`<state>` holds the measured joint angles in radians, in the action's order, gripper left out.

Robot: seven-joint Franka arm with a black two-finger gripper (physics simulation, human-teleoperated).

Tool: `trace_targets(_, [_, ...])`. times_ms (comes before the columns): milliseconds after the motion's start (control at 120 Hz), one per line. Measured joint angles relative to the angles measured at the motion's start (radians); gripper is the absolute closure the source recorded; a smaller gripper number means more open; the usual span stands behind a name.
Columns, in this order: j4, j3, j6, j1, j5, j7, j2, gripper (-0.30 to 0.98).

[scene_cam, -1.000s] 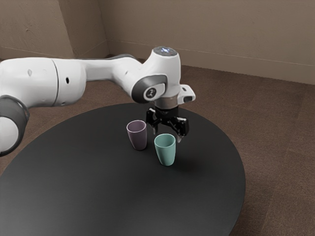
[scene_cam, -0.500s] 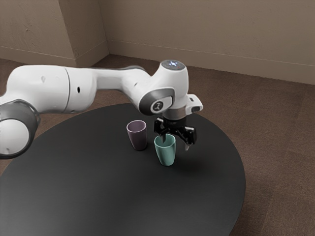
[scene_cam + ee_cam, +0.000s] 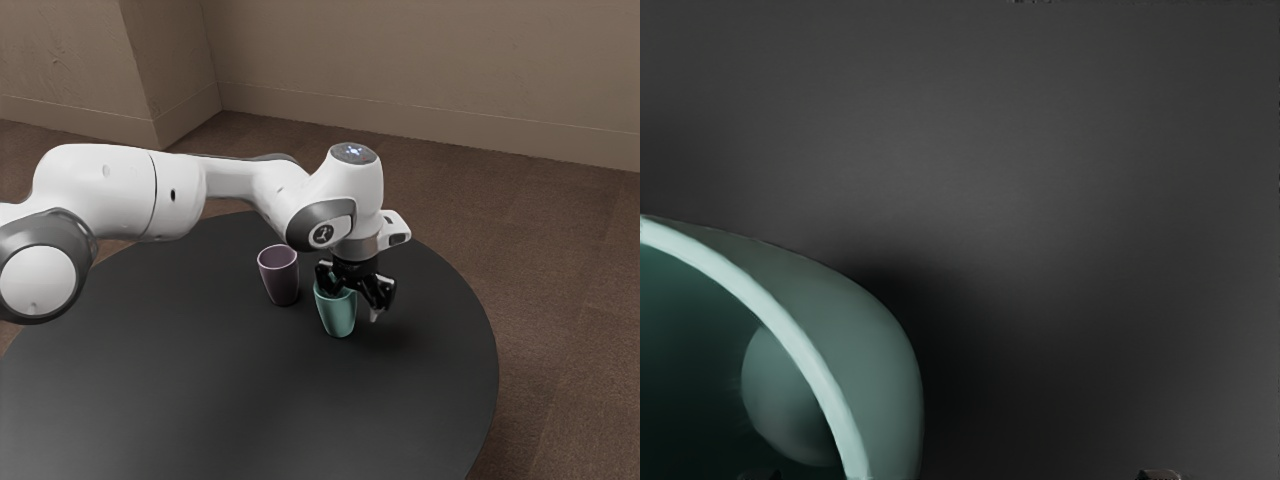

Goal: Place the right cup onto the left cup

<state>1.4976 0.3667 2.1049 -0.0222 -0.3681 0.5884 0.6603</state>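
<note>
And here in the exterior view the arm (image 3: 225, 180) reaches in from the left, its black gripper (image 3: 354, 306) right down at the green cup (image 3: 338, 320)! The jaws are spread, pinching nothing: one stands at the cup's mouth, the other outside its wall, on the exterior view's right. How deep that first one sits, I can't tell.

The exterior view gives us the whole layout: green cup upright on the round black table (image 3: 200, 390), on the exterior view's right of the pair, and the purple cup (image 3: 280, 282) upright just beside it, a narrow gap between them. So the cups are apart, each on the table, neither stacked. Brown floor (image 3: 570, 300) beyond, plain wall (image 3: 420, 60) behind.

Over to the wrist view, and what a look down into that green cup! Its pale rim curves round a deep, dark green inside, with a smooth, rounded, lighter patch low within; whether that's the cup's own bottom, I can't say. Dark shadow lies on the table along its outer wall. As for the purple cup, the exterior view catches its inner wall below the rim, but its bottom is hidden.
</note>
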Motion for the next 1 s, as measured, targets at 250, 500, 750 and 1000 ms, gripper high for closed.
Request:
trace_targets(250, [0.000, -0.002, -0.002, -0.001, 0.000, 0.009, -0.007, 0.63])
trace_targets(500, [0.000, -0.003, -0.006, -0.001, -0.002, 0.016, -0.007, 0.75])
trace_targets(750, [0.004, -0.003, -0.033, -0.002, -0.005, 0.021, -0.053, 0.77])
trace_targets(1000, [0.008, -0.003, -0.122, -0.001, -0.003, 0.025, -0.176, 0.77])
